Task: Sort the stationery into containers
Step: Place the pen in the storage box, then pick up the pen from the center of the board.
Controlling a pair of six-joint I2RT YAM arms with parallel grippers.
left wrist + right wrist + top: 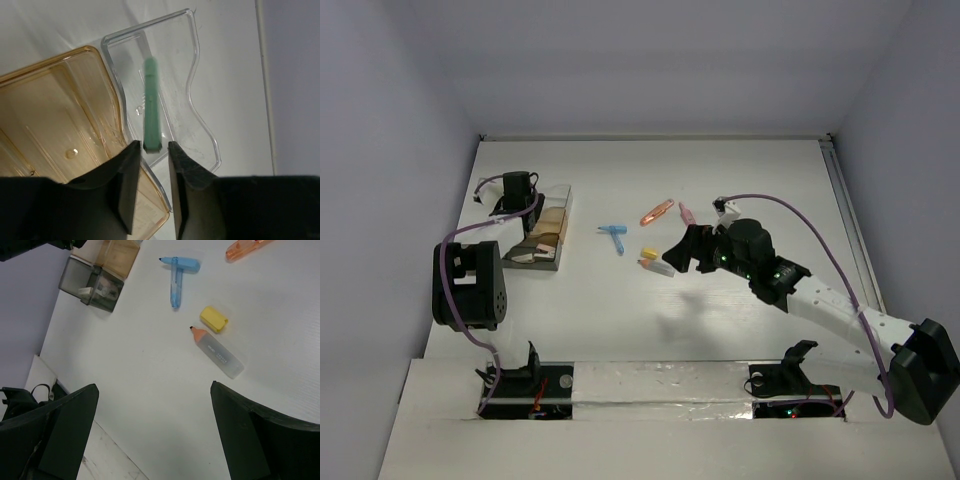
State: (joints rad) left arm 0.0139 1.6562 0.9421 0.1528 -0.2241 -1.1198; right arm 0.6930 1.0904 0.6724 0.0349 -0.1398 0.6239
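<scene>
The container [546, 236] is a box with a clear, tan and dark grey section at the left. My left gripper [523, 203] hovers over its far end. In the left wrist view the jaws [153, 145] stand narrowly apart, and a blurred green piece [150, 105] lies just beyond the tips in the clear compartment [200, 125], beside the tan compartment [60, 100]. My right gripper [682, 250] is wide open and empty [154, 386] above the table. Near it lie a blue marker [175, 282], a yellow cap [214, 319], a clear highlighter with an orange tip [217, 352] and an orange piece [245, 247].
A pink piece [686, 212] lies beside the orange piece [658, 211] at mid-table. The grey compartment [92, 287] holds a white item. Walls close the table at the left, back and right. The arm bases stand at the near edge.
</scene>
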